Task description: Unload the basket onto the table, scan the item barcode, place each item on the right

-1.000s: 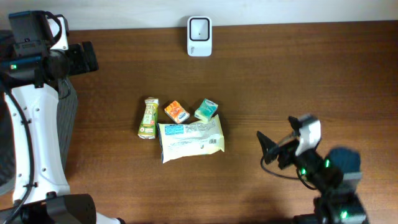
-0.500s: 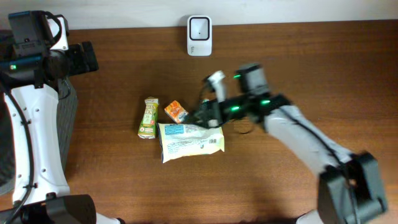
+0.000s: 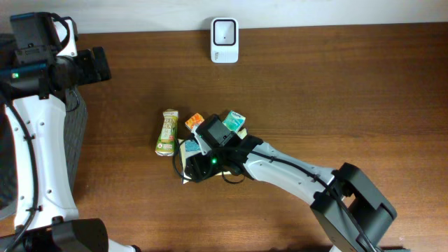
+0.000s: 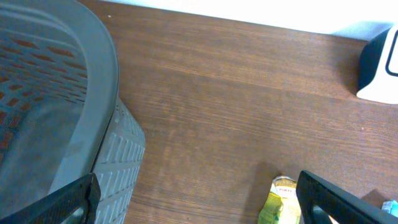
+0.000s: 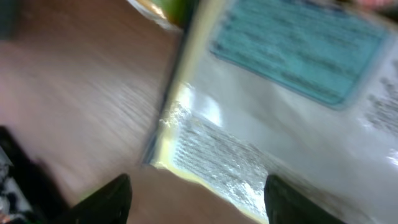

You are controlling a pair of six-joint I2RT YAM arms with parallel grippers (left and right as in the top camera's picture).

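**Student:** Which parts were hidden or hard to make out?

**Instructor:** Overhead, the right arm (image 3: 294, 168) lay across the middle of the table (image 3: 350, 84) and covered most of the flat packet (image 5: 280, 118). The right wrist view was blurred, so the print on the packet's teal label could not be read. The left wrist view cut off the scanner (image 3: 225, 40) at its frame edge.

**Student:** How did the hands stand?

**Instructor:** The right gripper (image 5: 198, 193) had its fingers apart, straddling the packet's edge near a corner; contact could not be told. The left gripper (image 4: 198, 186) was spread wide and empty, beside the grey basket (image 4: 62, 124) at the table's left edge. The packet lay flat near the table's centre, just beside the green pouch (image 3: 166, 133), orange box (image 3: 192, 123) and teal carton (image 3: 236, 120). The scanner stood at the far edge, well apart.
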